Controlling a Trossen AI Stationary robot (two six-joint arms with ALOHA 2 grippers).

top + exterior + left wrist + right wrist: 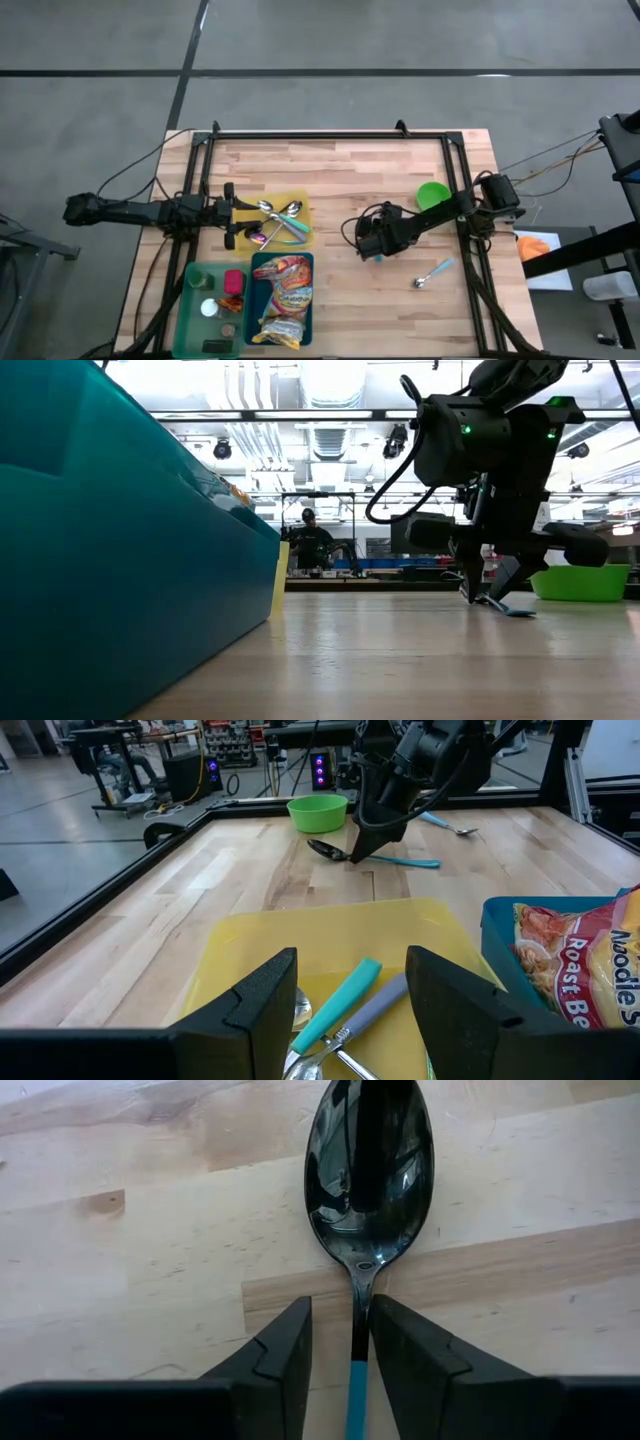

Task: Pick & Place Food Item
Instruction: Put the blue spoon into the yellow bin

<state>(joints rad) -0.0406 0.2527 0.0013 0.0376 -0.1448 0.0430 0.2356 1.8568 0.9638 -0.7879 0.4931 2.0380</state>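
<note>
My right gripper (372, 247) (340, 1325) points steeply down at mid-table, closing on a blue-handled metal spoon (370, 1190) (400, 861) that lies on the wood. Food packets (284, 296) (590, 960) fill a teal bin (255, 300) at the near left. My left gripper (232, 222) (350, 990) waits open and level at the left, over the edge of a yellow tray (330, 935) holding several spoons (280, 222); it touches nothing. My right gripper is about to pinch the spoon's thin neck (356, 1315), just behind the bowl where the blue handle starts, between its two fingers. The fingers come slanting down from above and lie across the spoon. The spoon's bowl (325, 848) and handle end (520, 611) rest on the table.
A green bowl (432, 195) stands right of the gripper toward the far side. Another spoon (433, 273) lies near the right rail. A green bin (210, 312) of small items sits beside the teal one. Black rails (330, 135) frame the table.
</note>
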